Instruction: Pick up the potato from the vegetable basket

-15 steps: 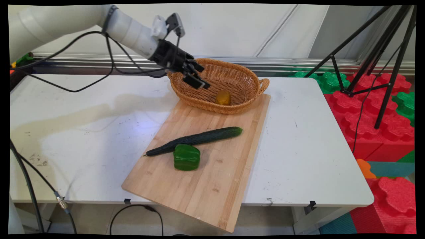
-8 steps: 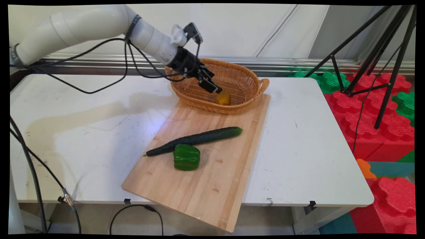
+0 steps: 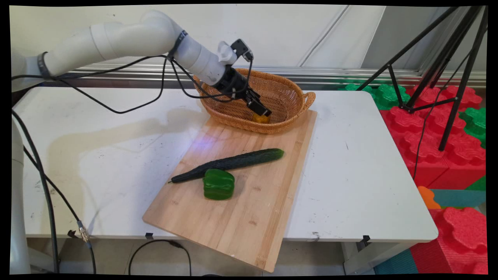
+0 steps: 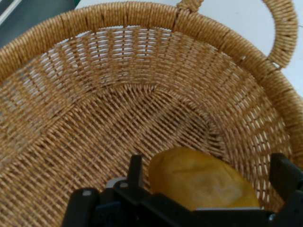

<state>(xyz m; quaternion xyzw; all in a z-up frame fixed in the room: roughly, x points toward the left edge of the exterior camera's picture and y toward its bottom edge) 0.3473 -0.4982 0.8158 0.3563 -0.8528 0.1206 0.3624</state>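
A yellow, lemon-like fruit (image 3: 260, 119) (image 4: 203, 185) lies on the floor of a woven wicker basket (image 3: 296, 91) (image 4: 142, 13) at the table's far side. My black gripper (image 3: 262, 113) (image 4: 208, 171) reaches down into the basket from the left and is open. One finger (image 4: 136, 171) stands on one side of the fruit, the other finger (image 4: 284, 176) on the opposite side, each with a small gap to it. In the main view the gripper hides most of the fruit.
A wooden cutting board (image 3: 241, 217) lies slanted in front of the basket and overhangs the table's near edge. It carries a long dark cucumber (image 3: 229, 164) and a green bell pepper (image 3: 218, 184). A black tripod (image 3: 435, 70) and red and green foam blocks (image 3: 447, 155) stand to the right.
The arm has swung right and down, carrying the gripper from above the basket's left rim into the basket and around the yellow fruit. Nothing else has moved.
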